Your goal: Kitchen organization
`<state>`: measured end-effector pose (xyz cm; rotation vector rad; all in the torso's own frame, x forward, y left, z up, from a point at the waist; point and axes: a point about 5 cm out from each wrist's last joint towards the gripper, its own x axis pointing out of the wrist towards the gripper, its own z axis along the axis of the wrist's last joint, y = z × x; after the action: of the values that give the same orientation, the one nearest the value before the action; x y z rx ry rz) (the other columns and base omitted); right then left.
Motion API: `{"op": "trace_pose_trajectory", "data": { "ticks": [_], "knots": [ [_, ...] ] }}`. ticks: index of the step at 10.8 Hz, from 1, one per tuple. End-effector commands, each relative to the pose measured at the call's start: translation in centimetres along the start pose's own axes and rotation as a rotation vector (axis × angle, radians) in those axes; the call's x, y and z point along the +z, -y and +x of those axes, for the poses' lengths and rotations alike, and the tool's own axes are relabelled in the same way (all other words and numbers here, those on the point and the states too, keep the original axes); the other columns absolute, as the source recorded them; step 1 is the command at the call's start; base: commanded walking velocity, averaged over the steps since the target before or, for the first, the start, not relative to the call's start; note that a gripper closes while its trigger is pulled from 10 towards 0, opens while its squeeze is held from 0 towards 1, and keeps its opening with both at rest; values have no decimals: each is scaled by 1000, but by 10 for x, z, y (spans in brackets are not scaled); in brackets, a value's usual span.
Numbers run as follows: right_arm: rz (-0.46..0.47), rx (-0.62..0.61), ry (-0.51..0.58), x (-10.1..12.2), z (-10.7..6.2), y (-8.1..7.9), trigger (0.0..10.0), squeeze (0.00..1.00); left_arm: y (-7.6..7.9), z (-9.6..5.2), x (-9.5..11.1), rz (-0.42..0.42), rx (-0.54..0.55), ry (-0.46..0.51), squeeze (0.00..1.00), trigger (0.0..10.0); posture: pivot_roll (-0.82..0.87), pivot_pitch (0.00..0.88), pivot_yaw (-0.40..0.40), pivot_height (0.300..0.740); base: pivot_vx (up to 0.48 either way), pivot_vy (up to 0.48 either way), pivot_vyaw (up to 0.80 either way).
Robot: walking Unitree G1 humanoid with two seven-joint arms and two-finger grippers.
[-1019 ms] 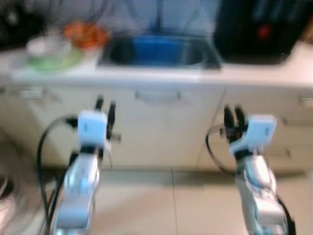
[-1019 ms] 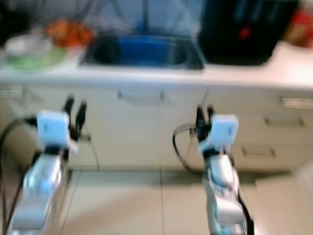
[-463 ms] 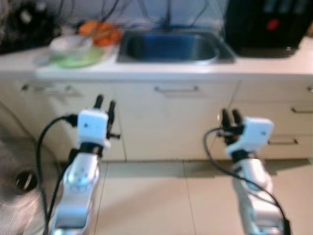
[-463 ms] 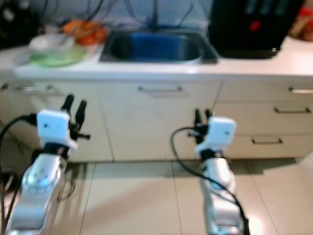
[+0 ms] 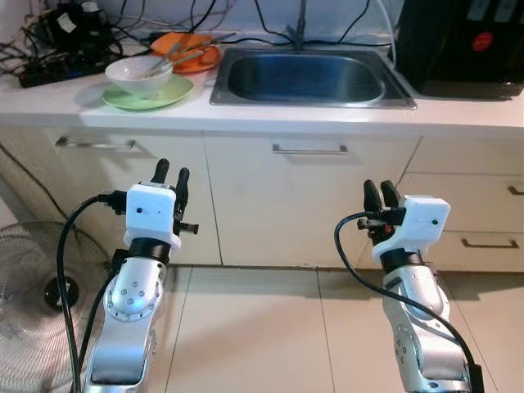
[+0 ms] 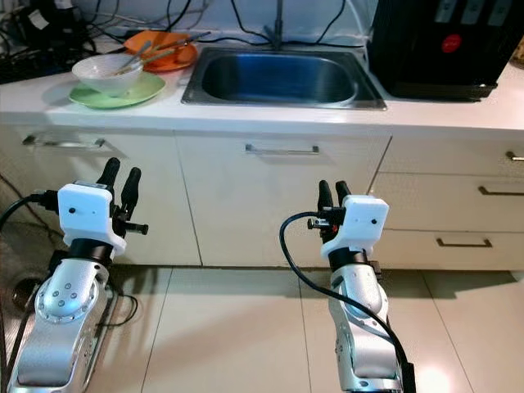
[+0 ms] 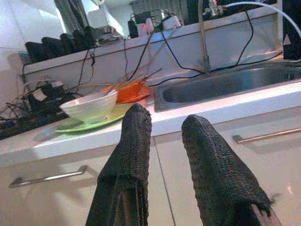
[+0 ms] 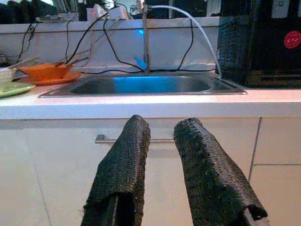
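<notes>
A white bowl (image 5: pixel 139 74) with utensils in it sits on a green plate (image 5: pixel 150 96) at the left of the white counter (image 5: pixel 270 116). Behind it lies an orange dish (image 5: pixel 190 51) holding utensils. A steel sink (image 5: pixel 304 78) is set in the middle of the counter. My left gripper (image 5: pixel 171 174) and right gripper (image 5: pixel 380 195) are raised in front of the cabinet doors, slightly above the counter's height, both open a little and holding nothing. The left wrist view looks past its fingers (image 7: pixel 136 136) at the bowl (image 7: pixel 89 107); the right wrist view faces the sink (image 8: pixel 141 84).
A black appliance (image 5: pixel 463 41) stands on the counter right of the sink. Cables and a power strip (image 5: pixel 61 33) crowd the back left. A floor fan (image 5: pixel 33 274) stands at my lower left. Cabinet handles (image 5: pixel 309 150) face me across tiled floor (image 5: pixel 262 327).
The whole picture has shifted and gone from blurred to sharp, so the camera moved and settled. Both arms keep the same raised pose, grippers unchanged.
</notes>
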<state>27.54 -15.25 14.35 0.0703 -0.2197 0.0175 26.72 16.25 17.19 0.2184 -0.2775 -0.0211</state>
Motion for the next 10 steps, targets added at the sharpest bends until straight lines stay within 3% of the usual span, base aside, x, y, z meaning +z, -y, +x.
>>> {"op": "trace_pose_trajectory", "data": {
  "ticks": [1, 10],
  "knots": [
    [-3, 4, 5, 0, 1, -1, 10000, 0, -1, 3, 3, -6, 4, 8, 0, 10000, 179, 20, 9, 717, 382, 0, 0],
    [-10, 14, -26, -5, 3, -4, 10000, 0, 3, 5, 2, 0, -24, 2, 0, 10000, 179, 20, 13, 717, 373, 0, 69]
  ]
}}
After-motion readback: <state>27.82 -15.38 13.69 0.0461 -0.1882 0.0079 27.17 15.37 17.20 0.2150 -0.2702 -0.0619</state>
